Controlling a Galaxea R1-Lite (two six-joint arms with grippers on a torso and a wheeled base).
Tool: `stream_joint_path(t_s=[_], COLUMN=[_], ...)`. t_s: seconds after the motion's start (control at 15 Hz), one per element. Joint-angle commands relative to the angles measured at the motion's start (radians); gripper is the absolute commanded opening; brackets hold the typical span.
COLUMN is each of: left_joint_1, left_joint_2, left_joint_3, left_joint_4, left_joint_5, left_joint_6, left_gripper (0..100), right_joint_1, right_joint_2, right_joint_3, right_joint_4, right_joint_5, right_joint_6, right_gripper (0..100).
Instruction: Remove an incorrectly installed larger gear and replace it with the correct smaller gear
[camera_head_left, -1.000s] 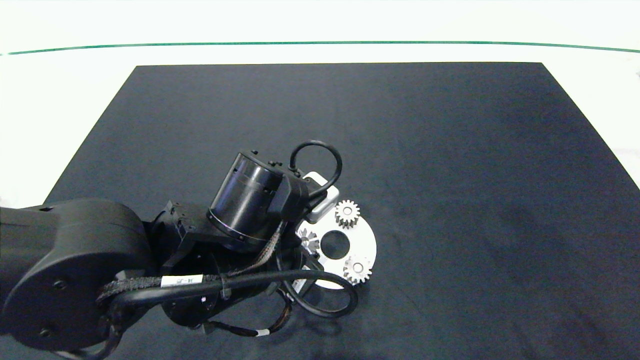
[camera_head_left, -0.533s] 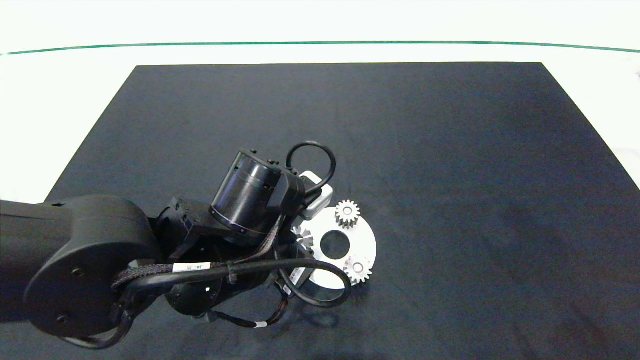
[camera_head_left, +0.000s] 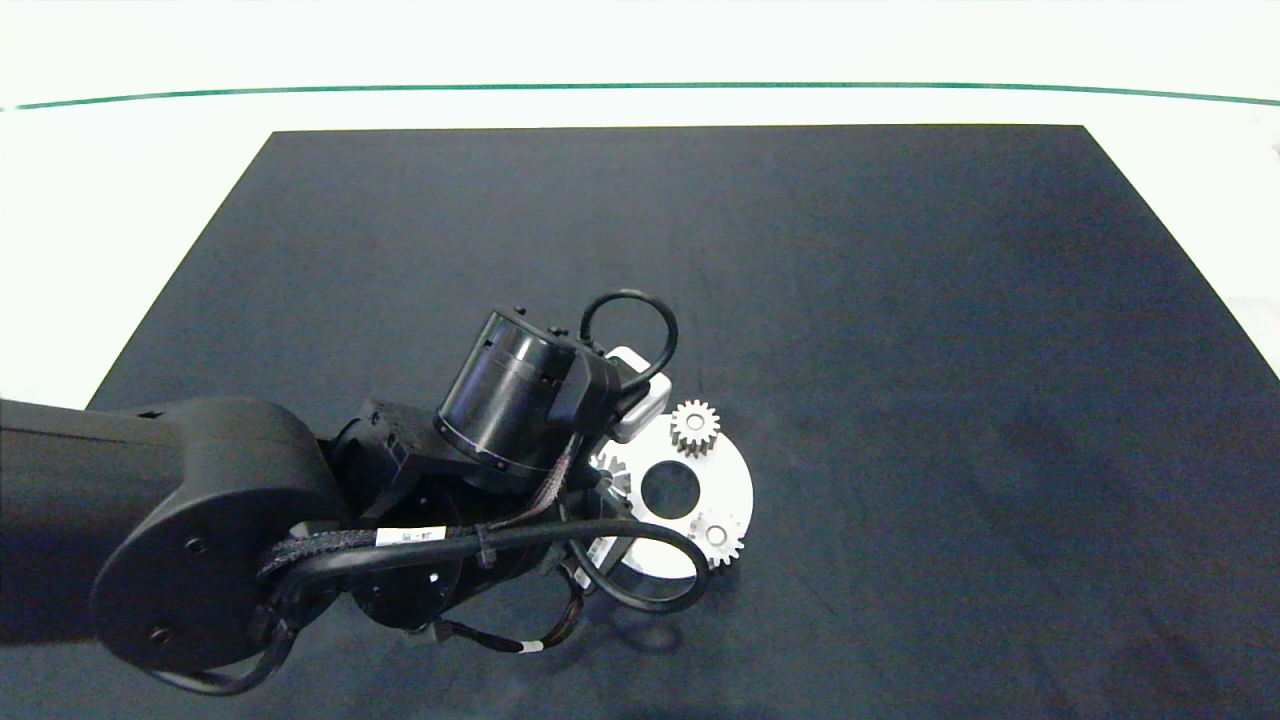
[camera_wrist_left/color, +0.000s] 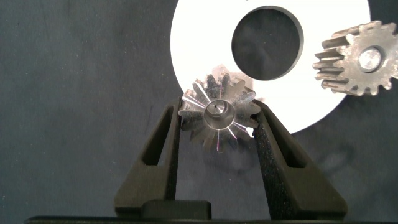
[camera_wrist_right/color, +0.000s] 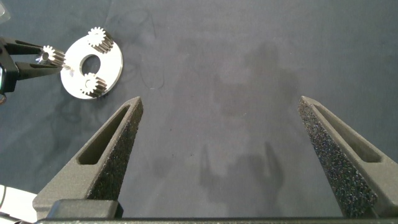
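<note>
My left gripper (camera_wrist_left/color: 217, 124) is shut on a smaller gear (camera_wrist_left/color: 217, 114), one finger on each side of its teeth. That gear (camera_head_left: 612, 470) sits at the left edge of a white disc plate (camera_head_left: 738, 487) with a round centre hole. Two more small gears (camera_head_left: 694, 427) (camera_head_left: 716, 537) stand on the plate. In the right wrist view the held gear (camera_wrist_right/color: 53, 57) matches the other two in size. The larger gear is not visible in any view. My right gripper (camera_wrist_right/color: 221, 102) hangs open and empty over bare mat, far from the plate (camera_wrist_right/color: 115, 62).
A black mat (camera_head_left: 900, 300) covers the table, with white tabletop (camera_head_left: 100, 200) around it and a green line along the far edge. The left arm's wrist and cables (camera_head_left: 520, 400) hide the mat just left of the plate.
The left arm has shifted slightly, first up-left and then back towards the plate, with the small gear still between its fingers at the plate's left edge. The two other gears have not moved.
</note>
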Motion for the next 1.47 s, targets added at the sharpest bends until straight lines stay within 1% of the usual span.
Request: stream_joint_path(t_s=[0.07,0.27,0.53,0.6,0.73,0.93,1.07,1.13,1.2,1.27,1.33,1.4,1.47], left_joint_1=[0.018,0.050,0.052,0.050,0.047,0.050,0.046,0.044,0.044,0.047,0.055,0.072,0.093], left_joint_2=[0.005,0.002,0.004,0.004,0.004,-0.008,-0.031,-0.056,-0.085,-0.125,-0.174,-0.219,-0.272], left_joint_3=[0.001,0.001,0.024,0.027,0.025,0.024,0.022,0.024,0.027,0.027,0.027,0.028,0.042], left_joint_4=[0.001,0.001,0.003,0.003,0.003,0.006,0.009,0.015,0.036,0.065,0.110,0.145,0.164], left_joint_5=[0.002,0.002,0.002,0.002,0.002,0.002,0.002,0.002,0.002,0.002,0.002,0.002,0.004], left_joint_6=[0.002,0.013,0.013,0.012,0.005,0.005,-0.011,-0.015,-0.018,-0.030,-0.038,-0.054,-0.071], left_gripper=[22,22,22,100,100,100,100,100,100,100,100,100,100], right_joint_1=[0.000,0.000,0.000,0.000,0.000,0.000,0.000,0.000,0.000,-0.001,-0.009,-0.027,-0.055], right_joint_2=[0.001,0.001,0.001,-0.001,0.001,0.001,0.001,0.001,0.001,-0.001,-0.002,-0.009,-0.015], right_joint_3=[0.000,0.000,0.008,0.008,0.008,0.008,0.008,0.006,0.006,0.006,0.006,0.006,0.008], right_joint_4=[0.002,0.002,0.002,0.002,0.002,0.002,0.002,0.002,0.002,0.002,0.002,0.002,0.002], right_joint_5=[0.001,0.002,0.002,0.001,0.002,0.002,0.002,0.002,0.002,0.001,-0.002,-0.004,-0.008], right_joint_6=[0.000,0.000,0.000,0.000,0.000,0.000,0.000,0.000,0.000,0.000,0.003,0.013,0.016], right_gripper=[100,100,100,100,100,100,100,100,100,100,100,100,100])
